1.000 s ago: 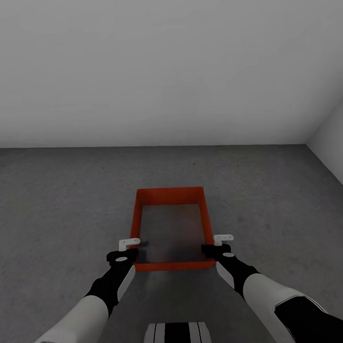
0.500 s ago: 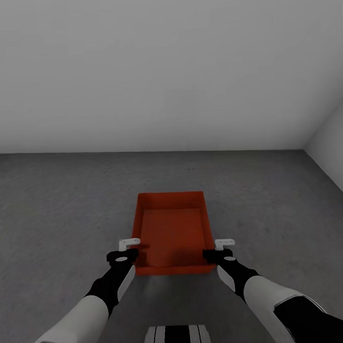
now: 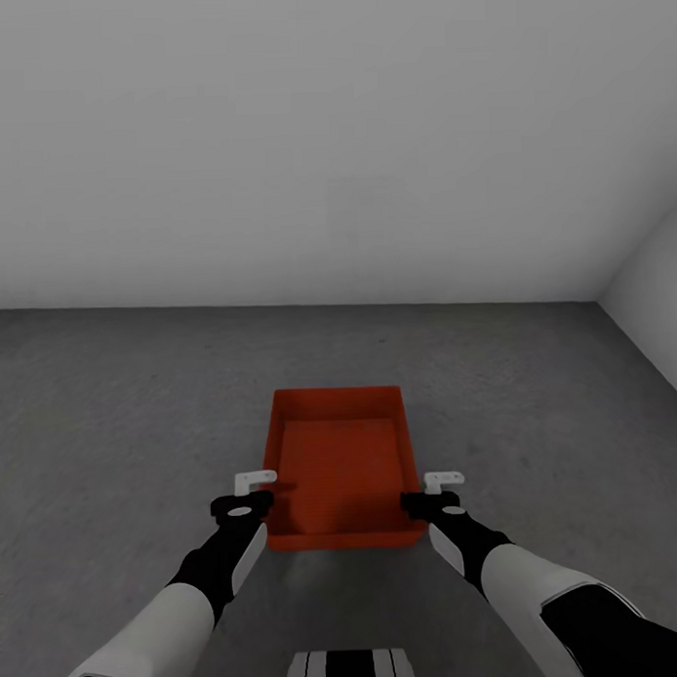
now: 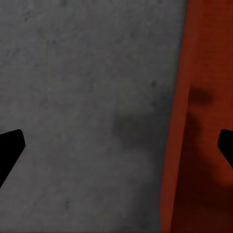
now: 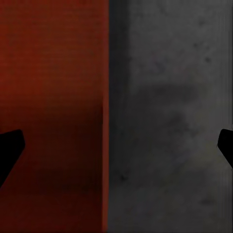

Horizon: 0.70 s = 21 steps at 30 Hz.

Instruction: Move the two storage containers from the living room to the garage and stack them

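With one storage container on the garage floor between both wide-spread claws, left claw and right claw, stacking the second seems left

Floor: dark grey mottled concrete, meets plain grey-white walls at far edge and right edge. Item on it: one red-orange storage container, open-topped, well clear of both walls.
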### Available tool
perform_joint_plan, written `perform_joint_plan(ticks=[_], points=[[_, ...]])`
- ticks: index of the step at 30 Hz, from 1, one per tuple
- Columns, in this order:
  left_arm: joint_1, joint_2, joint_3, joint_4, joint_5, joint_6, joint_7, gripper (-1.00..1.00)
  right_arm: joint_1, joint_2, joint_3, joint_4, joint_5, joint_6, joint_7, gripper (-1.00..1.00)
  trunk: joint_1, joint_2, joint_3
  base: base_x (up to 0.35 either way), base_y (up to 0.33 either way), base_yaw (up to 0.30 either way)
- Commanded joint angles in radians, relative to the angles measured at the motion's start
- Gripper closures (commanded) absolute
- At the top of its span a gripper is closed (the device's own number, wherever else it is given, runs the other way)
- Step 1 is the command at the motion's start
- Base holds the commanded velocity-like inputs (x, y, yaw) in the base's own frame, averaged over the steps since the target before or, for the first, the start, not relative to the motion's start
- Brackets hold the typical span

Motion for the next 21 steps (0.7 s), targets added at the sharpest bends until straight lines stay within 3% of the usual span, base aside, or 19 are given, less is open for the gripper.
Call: perform_joint_plan(ticks=[1,21], points=[[0.000,0.001,-0.008,-0.002,0.011,0.005,0.009,-1.00,-0.001,0.000,0.009,0.000,-0.010,-0.003,-0.004,-1.00,-0.004,0.007,0.003,0.000,0.000,0.000],[0.000,0.003,-0.008,-0.002,0.011,0.002,0.009,-1.00,-0.001,-0.002,0.009,0.000,-0.012,-0.003,-0.003,-1.00,-0.081,0.147,0.065,0.000,0.000,0.000]])
